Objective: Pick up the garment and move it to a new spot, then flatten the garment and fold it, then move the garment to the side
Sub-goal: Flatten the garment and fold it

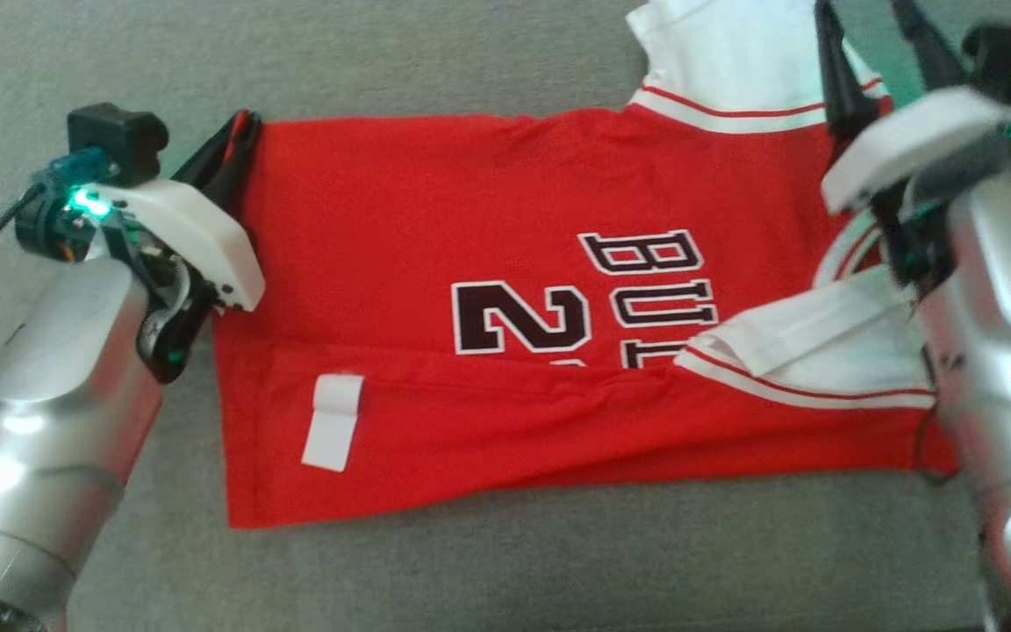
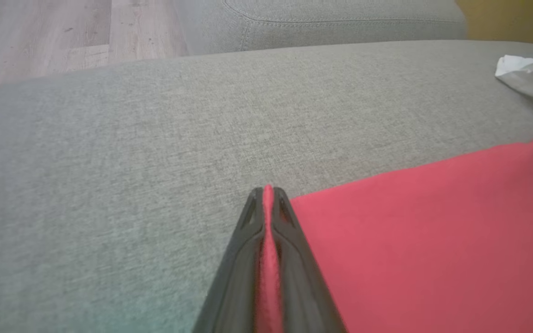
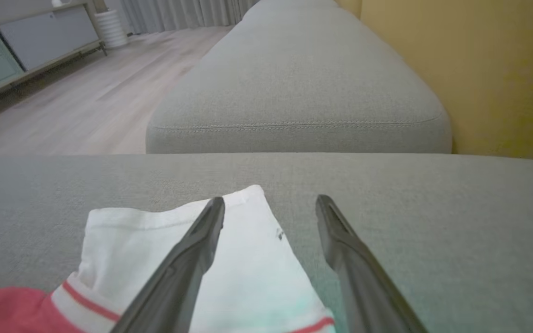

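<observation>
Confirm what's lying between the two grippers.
The jersey spans the whole stretch on the couch: left gripper shut on one edge, right gripper open over its white sleeve. Head view.

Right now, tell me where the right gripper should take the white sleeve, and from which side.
Probably the free far edge of the sleeve, coming from the bare sofa side: it lies flat there, and the open right gripper straddles that corner.

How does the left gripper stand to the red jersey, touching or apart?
Touching. The left wrist view shows the left gripper shut on the red jersey, with a fold of red cloth pinched in its grip.
</observation>
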